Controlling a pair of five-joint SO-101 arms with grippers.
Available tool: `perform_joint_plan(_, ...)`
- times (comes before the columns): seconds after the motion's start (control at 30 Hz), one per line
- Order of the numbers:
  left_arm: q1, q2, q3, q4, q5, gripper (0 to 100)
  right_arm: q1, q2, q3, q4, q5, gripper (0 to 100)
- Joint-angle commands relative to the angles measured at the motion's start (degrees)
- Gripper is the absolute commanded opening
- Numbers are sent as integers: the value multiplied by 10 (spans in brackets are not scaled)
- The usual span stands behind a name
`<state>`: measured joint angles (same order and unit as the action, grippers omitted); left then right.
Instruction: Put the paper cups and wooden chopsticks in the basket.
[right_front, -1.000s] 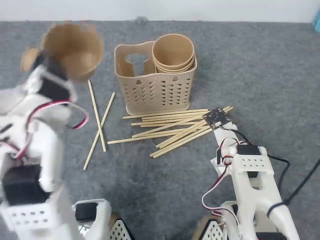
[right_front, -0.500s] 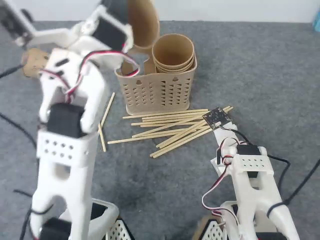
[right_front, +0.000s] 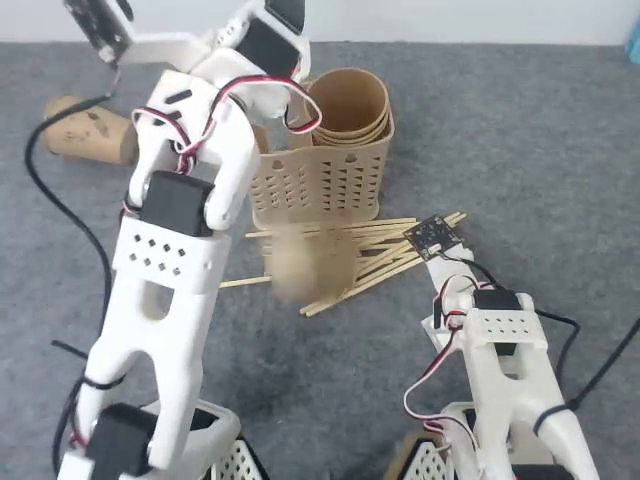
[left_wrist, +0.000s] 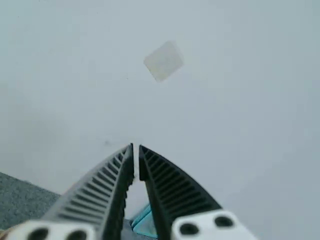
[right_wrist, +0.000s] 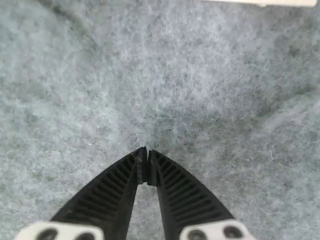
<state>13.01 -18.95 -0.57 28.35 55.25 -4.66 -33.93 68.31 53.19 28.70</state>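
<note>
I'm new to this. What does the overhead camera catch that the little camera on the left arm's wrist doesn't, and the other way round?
High view: the basket with stacked paper cups in it, wooden chopsticks strewn in front, one cup on its side and a blurred cup before the basket. Left wrist view: the left gripper up close, holding nothing, aimed at a pale square patch. Both: grey mat and white wall.
</note>
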Motion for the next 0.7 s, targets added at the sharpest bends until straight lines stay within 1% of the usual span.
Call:
perform_joint_plan(0.0, 1, -3, -22, -11, 10, 12, 3, -21, -3, 1, 10, 8)
perform_joint_plan(0.07, -21, -8, -12, 18, 4, 12, 3, -21, -3, 1, 10, 8)
perform_joint_plan(0.13, -55, -14, -10, 80, -46, 13, 4, -21, -3, 1, 10, 8)
perform_joint_plan(0.2, -99, -30, -4, 161, -136, 13, 3, -21, -3, 1, 10, 8)
perform_joint_plan(0.33, -195, -75, 36, 314, -358, 13, 1, -21, -3, 1, 10, 8)
perform_joint_plan(0.4, -232, -105, 70, 375, -440, 13, 0, -21, -3, 0, 10, 8)
perform_joint_plan(0.43, -248, -120, 93, 399, -469, 13, 0, -21, -3, 0, 10, 8)
perform_joint_plan(0.5, -279, -156, 159, 412, -498, 13, 0, -21, -3, 0, 10, 8)
perform_joint_plan(0.53, -295, -175, 200, 406, -501, 13, 0, -21, -3, 0, 10, 8)
perform_joint_plan(0.67, -345, -267, 385, 333, -504, 13, 0, -21, -3, 0, 7, 8)
